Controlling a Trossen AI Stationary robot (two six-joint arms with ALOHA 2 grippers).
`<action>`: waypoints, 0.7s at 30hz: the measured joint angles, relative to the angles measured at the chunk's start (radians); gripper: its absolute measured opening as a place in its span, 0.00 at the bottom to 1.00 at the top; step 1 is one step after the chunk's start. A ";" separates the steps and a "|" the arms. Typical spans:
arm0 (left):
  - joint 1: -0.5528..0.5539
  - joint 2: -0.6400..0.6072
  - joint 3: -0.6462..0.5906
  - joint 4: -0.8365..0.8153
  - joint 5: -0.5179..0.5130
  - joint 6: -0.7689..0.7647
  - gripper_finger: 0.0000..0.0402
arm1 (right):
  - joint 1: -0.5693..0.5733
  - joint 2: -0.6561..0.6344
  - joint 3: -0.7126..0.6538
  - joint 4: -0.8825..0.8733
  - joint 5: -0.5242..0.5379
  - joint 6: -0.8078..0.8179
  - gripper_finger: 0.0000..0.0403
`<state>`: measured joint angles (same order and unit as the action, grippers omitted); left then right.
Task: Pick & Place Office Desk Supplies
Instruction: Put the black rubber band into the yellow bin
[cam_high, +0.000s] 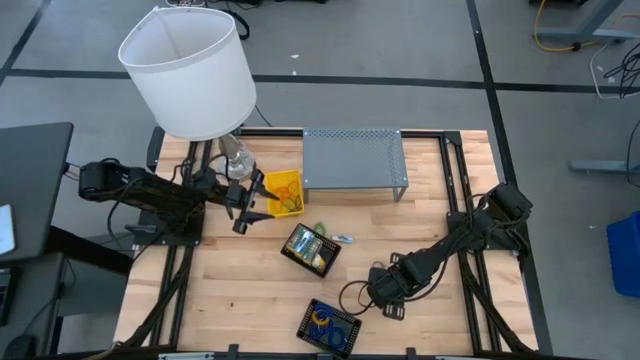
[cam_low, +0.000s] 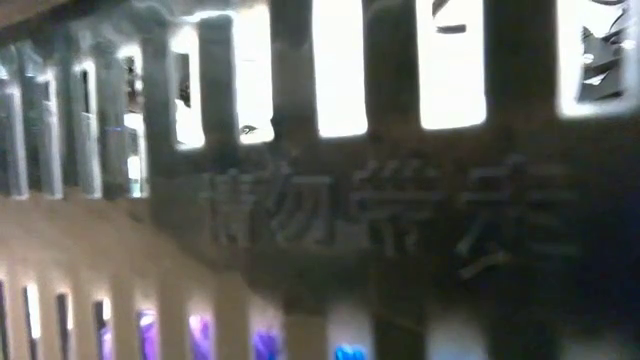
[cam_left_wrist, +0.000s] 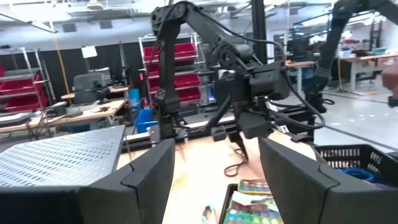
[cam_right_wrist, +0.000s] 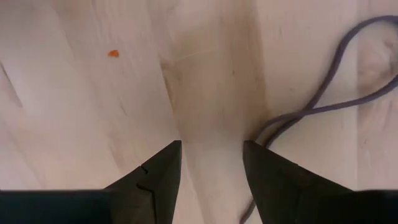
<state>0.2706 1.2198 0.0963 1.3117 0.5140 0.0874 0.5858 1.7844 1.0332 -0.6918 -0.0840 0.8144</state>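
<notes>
A thin purple rubber band loop (cam_high: 352, 296) lies flat on the wooden table (cam_high: 250, 300) near the front. My right gripper (cam_high: 385, 300) points straight down just beside it, open. In the right wrist view the band (cam_right_wrist: 323, 102) curls close past one fingertip (cam_right_wrist: 258, 149), and bare wood shows between the fingers of the right gripper (cam_right_wrist: 211, 146). I cannot tell whether the band touches that finger. A crayon box (cam_high: 310, 250) lies at the table's middle. My left gripper (cam_high: 246, 212) is open and level beside a yellow bin (cam_high: 283, 192). The left gripper (cam_left_wrist: 217, 149) faces the crayon box (cam_left_wrist: 255, 202).
A lamp with a big white shade (cam_high: 190, 70) stands at the back left. A grey perforated shelf (cam_high: 354, 160) sits at the back middle. A black basket (cam_high: 328, 326) with blue bands is at the front edge. The low view is blocked by a blurred grid.
</notes>
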 joint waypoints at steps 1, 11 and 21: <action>-0.001 0.000 0.000 0.000 0.001 0.001 0.60 | 0.000 0.000 0.000 -0.007 0.019 0.001 0.45; -0.002 0.000 0.000 0.000 0.003 0.001 0.60 | -0.039 0.000 -0.001 -0.072 0.090 0.024 0.45; -0.002 0.000 0.000 -0.001 0.003 0.001 0.60 | -0.039 -0.008 -0.062 0.007 0.152 0.040 0.45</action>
<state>0.2687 1.2198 0.0966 1.3107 0.5171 0.0883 0.5472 1.7768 0.9708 -0.6844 0.0685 0.8546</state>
